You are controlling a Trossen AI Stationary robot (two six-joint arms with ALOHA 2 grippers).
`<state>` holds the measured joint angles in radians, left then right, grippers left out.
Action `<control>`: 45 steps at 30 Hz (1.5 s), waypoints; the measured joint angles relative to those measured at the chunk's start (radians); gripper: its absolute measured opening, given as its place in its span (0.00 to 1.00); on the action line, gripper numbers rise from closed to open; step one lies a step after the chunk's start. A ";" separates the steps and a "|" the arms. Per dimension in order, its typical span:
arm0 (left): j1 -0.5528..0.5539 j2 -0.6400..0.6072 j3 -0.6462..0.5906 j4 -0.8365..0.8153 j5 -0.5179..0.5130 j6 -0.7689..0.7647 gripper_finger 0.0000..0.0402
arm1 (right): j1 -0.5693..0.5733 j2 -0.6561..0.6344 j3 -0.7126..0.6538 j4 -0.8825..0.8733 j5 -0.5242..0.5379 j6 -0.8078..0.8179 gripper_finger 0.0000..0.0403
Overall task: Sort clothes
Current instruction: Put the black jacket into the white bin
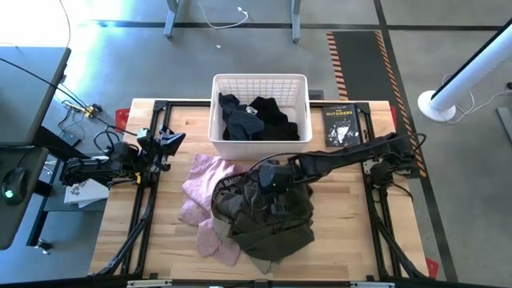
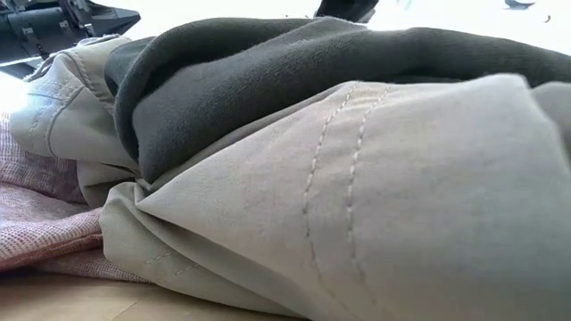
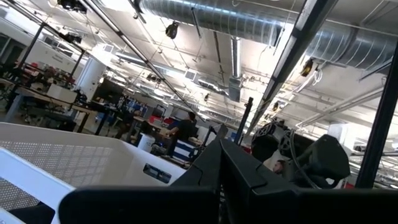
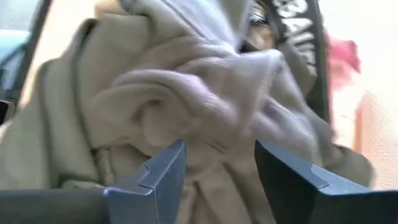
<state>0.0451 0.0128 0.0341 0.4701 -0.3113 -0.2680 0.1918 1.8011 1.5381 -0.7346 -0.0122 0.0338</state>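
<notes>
High view: we see the white basket (image 1: 216,88) at the table's far edge with the black garment (image 1: 274,118) and the navy garment (image 1: 240,122) inside it. A small black book (image 1: 342,126) lies just right of the basket. In front of the basket sits a pile: the pale pink garment (image 1: 204,180) on the left, the khaki trousers (image 1: 226,200) with their lettered waistband beside it, and the olive-brown garment (image 1: 284,220) on the right. The right gripper (image 1: 268,182) hovers above the pile. The left gripper (image 1: 170,141) rests at the table's left edge, well apart from the clothes.

Low view: we face the khaki trousers (image 2: 375,205) close up, the olive-brown garment (image 2: 268,80) draped over them and the pale pink garment (image 2: 36,205) at the left.

Left wrist view: we see the basket wall (image 3: 68,162) and the room beyond; we cannot tell the state of these fingers.

Right wrist view: the right gripper (image 4: 219,174) has its fingers (image 4: 163,171) spread, released, with folds of the olive-brown garment (image 4: 186,106) between and beyond them.
</notes>
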 joint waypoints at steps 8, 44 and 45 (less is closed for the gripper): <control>0.000 0.000 0.000 -0.003 -0.014 0.000 0.00 | 0.000 0.000 0.032 -0.041 0.038 -0.007 0.69; 0.000 0.000 0.000 -0.002 -0.014 0.000 0.00 | 0.111 -0.127 0.274 -0.231 -0.032 -0.089 0.10; 0.000 0.000 0.000 -0.002 -0.014 0.000 0.00 | 0.116 -0.159 0.288 -0.194 -0.009 -0.098 0.11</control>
<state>0.0451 0.0131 0.0338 0.4677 -0.3254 -0.2680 0.3080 1.6419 1.8263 -0.9284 -0.0217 -0.0644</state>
